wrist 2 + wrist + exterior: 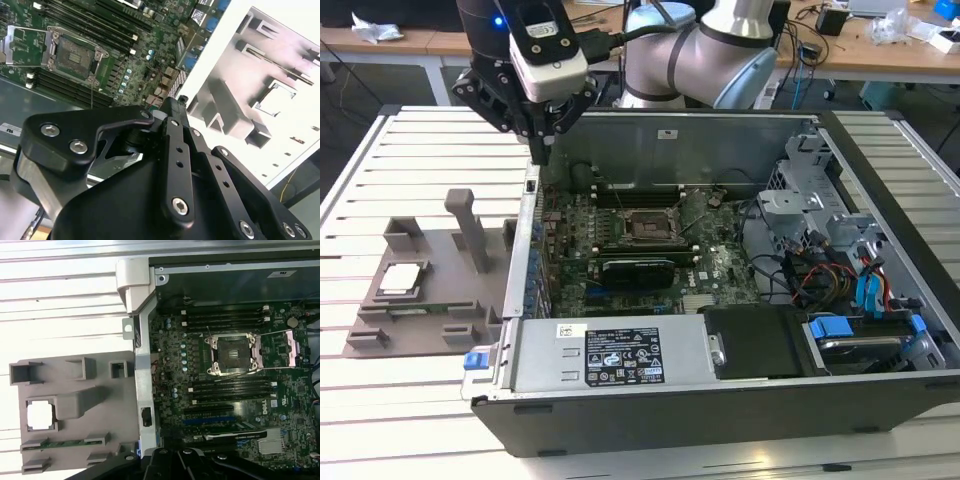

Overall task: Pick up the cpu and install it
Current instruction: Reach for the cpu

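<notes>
Grey plastic tray (438, 252) cradles the cpu (400, 279) in its square recess, well apart from the gripper (541, 152), which hangs clenched and empty-handed over the open computer case (720, 140) wall. Inside the case, the motherboard socket (647, 228) has its lid flipped back.

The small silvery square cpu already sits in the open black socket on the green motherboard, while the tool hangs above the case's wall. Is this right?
No. The small silvery square cpu lies in the grey plastic holder outside the case, as the exterior view shows; the open black socket is empty. The tool does hang above the case's wall.
</notes>
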### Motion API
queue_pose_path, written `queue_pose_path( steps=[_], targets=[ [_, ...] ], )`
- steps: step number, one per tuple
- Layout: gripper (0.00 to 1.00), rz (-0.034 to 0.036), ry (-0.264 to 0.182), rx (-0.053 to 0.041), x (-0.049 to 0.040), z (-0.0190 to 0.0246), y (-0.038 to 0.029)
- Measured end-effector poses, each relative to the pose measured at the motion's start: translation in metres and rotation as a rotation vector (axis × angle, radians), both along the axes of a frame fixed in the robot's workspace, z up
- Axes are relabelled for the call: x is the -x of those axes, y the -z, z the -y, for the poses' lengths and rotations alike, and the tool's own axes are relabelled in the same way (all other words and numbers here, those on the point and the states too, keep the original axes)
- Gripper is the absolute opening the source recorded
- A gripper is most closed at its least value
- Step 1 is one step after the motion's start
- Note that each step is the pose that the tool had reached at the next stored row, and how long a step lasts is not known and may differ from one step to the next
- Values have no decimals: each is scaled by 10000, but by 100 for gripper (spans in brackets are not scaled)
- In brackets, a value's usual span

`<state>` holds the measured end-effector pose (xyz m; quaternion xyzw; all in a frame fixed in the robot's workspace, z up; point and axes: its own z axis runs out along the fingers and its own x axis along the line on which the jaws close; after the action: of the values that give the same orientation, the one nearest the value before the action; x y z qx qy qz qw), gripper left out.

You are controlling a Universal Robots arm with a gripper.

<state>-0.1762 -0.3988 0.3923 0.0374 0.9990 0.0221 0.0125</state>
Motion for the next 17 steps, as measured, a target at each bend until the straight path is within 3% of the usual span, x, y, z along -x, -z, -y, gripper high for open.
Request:
queue_pose_path(
  steps=[12, 17],
  targets=[
    [11, -1, -1, 0, 184, 0, 0],
    [11, 0, -1, 0, 304, 0, 1]
  ],
)
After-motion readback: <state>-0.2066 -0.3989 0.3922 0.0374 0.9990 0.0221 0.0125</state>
